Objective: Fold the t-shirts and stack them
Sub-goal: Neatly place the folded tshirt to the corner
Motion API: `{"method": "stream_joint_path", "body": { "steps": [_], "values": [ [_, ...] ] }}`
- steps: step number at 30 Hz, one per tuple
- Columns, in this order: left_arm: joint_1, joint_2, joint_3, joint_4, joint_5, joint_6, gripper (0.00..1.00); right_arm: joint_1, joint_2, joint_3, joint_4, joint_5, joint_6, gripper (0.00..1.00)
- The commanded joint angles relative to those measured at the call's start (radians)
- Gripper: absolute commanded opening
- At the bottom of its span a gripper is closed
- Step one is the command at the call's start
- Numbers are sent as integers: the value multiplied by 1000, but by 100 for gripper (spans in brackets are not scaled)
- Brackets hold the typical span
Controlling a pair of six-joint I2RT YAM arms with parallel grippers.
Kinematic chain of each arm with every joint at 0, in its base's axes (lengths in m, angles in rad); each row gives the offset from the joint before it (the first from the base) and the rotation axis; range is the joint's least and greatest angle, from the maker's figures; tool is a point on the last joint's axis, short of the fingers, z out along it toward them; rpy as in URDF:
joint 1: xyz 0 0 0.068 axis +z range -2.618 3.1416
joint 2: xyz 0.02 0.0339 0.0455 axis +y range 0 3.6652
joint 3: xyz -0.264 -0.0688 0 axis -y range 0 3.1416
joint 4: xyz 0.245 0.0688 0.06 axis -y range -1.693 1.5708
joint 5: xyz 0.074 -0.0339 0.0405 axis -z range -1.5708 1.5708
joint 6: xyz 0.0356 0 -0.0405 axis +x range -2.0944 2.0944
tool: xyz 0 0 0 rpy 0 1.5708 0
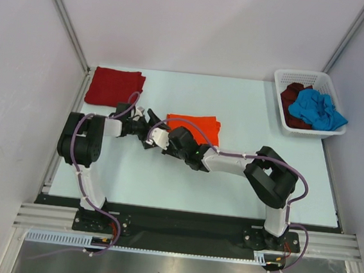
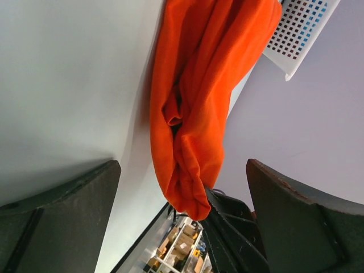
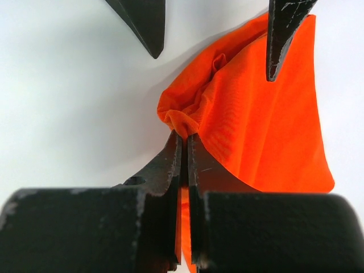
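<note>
One thin pinch by the right end effector [image 3: 185, 136] holds the orange t-shirt [image 3: 256, 125], left end effector [image 2: 179, 170] spread, so it could slip.

A white lattice basket [image 1: 302, 74] stood upright at the far right corner of the pale table [image 1: 229, 180]. The left wrist view also showed part of this basket's wall [image 2: 301, 34]. A black plate [image 1: 187, 221] and an aluminium rail [image 1: 39, 216] ran along the near edge. White panels [image 1: 199, 22] enclosed the station.

Folded orange t-shirt [image 1: 199, 125] mid-table, red t-shirt [image 1: 114, 86] far-left.
</note>
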Motion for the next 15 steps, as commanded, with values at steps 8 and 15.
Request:
{"method": "stream_joint_path", "body": {
  "steps": [8,15],
  "values": [
    [-48,35,12,75,-63,-90,99,-8,-55,28,31,0,20,0],
    [-85,43,2,79,-151,-67,92,-9,-60,29,31,-3,26,0]
  ]
}}
